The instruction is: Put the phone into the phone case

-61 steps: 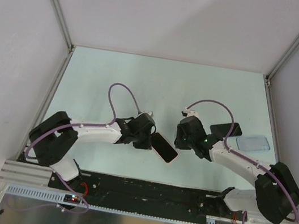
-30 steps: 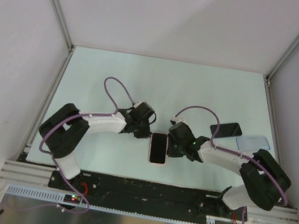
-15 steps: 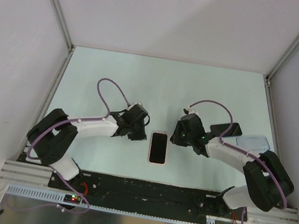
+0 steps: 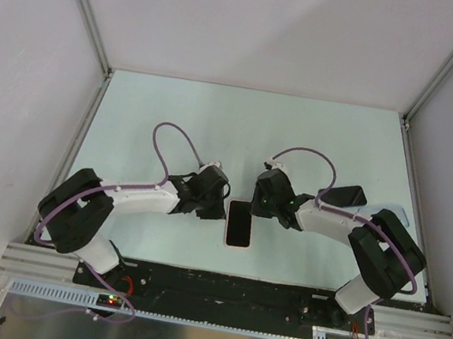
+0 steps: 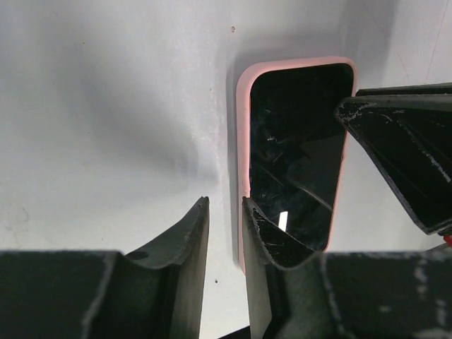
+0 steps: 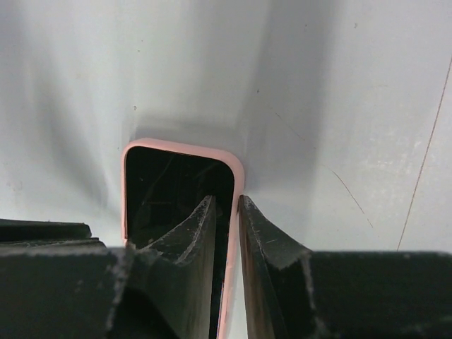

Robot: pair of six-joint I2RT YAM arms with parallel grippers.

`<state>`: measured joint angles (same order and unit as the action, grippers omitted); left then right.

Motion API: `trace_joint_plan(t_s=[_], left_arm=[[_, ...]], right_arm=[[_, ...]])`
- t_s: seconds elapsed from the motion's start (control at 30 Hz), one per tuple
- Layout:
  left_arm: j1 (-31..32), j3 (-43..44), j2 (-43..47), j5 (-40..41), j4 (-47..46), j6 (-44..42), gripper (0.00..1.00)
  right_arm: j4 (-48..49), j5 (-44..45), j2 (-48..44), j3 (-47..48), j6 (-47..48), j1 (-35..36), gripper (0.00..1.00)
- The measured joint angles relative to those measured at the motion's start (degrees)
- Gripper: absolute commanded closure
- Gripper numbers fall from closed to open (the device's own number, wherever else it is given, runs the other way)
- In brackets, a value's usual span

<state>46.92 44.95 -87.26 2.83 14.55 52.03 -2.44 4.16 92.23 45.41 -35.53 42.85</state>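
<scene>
Nearest the arm bases, the phone [image 4: 241,222] lies flat on the worktop [image 4: 217,124], screen up, between the 2 grippers. The phone case [image 5: 242,127] is pink and shows as a thin rim all round the phone in the top view. The left wrist view gives 1 short end and both long sides of the rim, with the glass sitting level inside. The other short end is hidden by fingers in both wrist views and is too small from above, so I can't confirm it's seated.

Left gripper [image 5: 225,208]: down at 1 long side of the phone. Fingers are a narrow slot apart with bare worktop showing in the slot, so nothing is held. Its inner finger overlaps the case rim.

Right gripper [image 6: 226,205]: on the opposite long side, near a corner. Fingers are close together and straddle the rim, 1 over the glass and 1 outside the case. Can't tell if it's pinching the rim or just sitting round it.

Farther off to the right, well apart, a second dark phone [image 4: 346,194] lies bare on the worktop, just beyond the right arm.

Judgement: the insertion looks mostly done, since the phone is inside the case. What's probably left is to press home any unseated corner, let go and pull both arms clear. No lifted corner is visible, but 1 end is unchecked.
</scene>
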Motion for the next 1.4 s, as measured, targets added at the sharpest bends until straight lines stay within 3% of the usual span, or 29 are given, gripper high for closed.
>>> trace_joint_plan(t_s=[0.23,0.3,0.4,0.6,0.7,0.8,0.93,1.07,1.4], left_arm=[[0.00,0.11,-0.33,0.52,0.04,0.02,0.71],[0.00,0.26,-0.79,0.70,0.15,0.02,0.67],[0.11,0.35,-0.98,1.57,0.61,0.17,0.62],[2.29,2.21,-0.98,5.07,3.32,2.03,0.34],[4.31,4.15,-1.09,7.67,5.79,3.48,0.13],[7.17,8.20,-2.73,10.71,8.37,4.92,0.02],[10.86,15.76,-8.37,14.12,11.52,6.25,0.01],[13.68,23.85,-15.28,17.46,16.37,7.10,0.00],[15.91,28.46,-20.65,23.28,25.86,9.49,0.00]], right_arm=[[-3.04,7.10,1.09,2.19,0.20,3.50,0.89],[-3.98,8.72,1.66,2.97,0.26,4.13,0.88],[-4.42,9.92,1.62,3.26,0.37,4.72,0.77],[-6.03,6.36,-3.76,0.22,0.20,3.48,0.59],[-8.46,4.44,-13.18,-1.14,0.00,0.66,0.55],[-9.14,4.15,-25.49,-1.29,-0.55,-3.39,0.48],[-9.40,4.59,-38.97,-2.60,-1.60,-8.39,0.42],[-11.50,4.48,-46.47,-6.49,-2.23,-12.13,0.40],[-15.89,2.23,-50.51,-10.21,-2.29,-15.74,0.38]])
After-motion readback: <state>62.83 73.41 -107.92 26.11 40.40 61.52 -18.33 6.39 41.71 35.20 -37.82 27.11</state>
